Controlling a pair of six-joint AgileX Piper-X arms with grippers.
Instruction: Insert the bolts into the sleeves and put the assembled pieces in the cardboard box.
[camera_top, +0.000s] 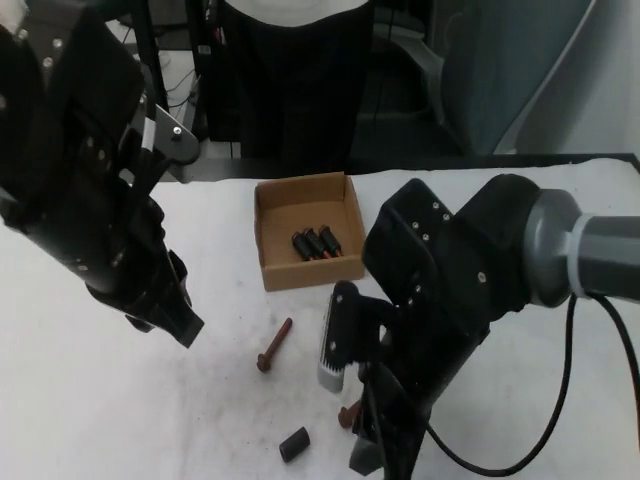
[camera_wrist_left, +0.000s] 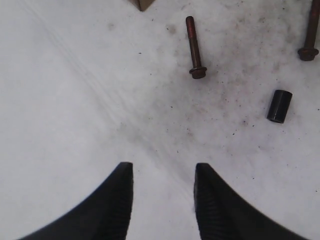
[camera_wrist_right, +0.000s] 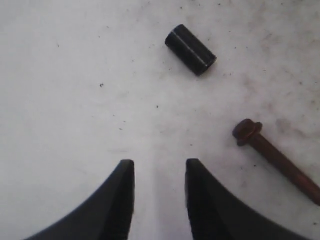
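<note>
Nearest to us, the left arm (camera_top: 80, 180) fills the upper left of the high view. Its left gripper (camera_wrist_left: 162, 170) hangs over bare worktop (camera_top: 100, 400), fingers spread apart and holding nothing. The right arm (camera_top: 470, 270) takes up the lower right of the high view. Its right gripper (camera_wrist_right: 159, 167) hangs low over the worktop with its fingers likewise parted and empty.

The white worktop is speckled with dark grime around the loose parts. In the upper middle of the high view we see the cardboard box (camera_top: 312, 272), open at the top. A few assembled pieces (camera_top: 316, 243) lie side by side in it, dark sleeves with a touch of orange showing.

Below the box, a rusty bolt (camera_top: 274, 345) lies flat in the open, well apart from both grippers. A second bolt (camera_wrist_right: 280, 160) lies at the lower middle of the high view, partly hidden there by the right arm and just beside the right gripper's fingers. The black sleeve (camera_top: 293, 444) lies on its side near the bottom edge of the high view. It is near the second bolt but not touching it, and a little ahead of the right gripper.
</note>
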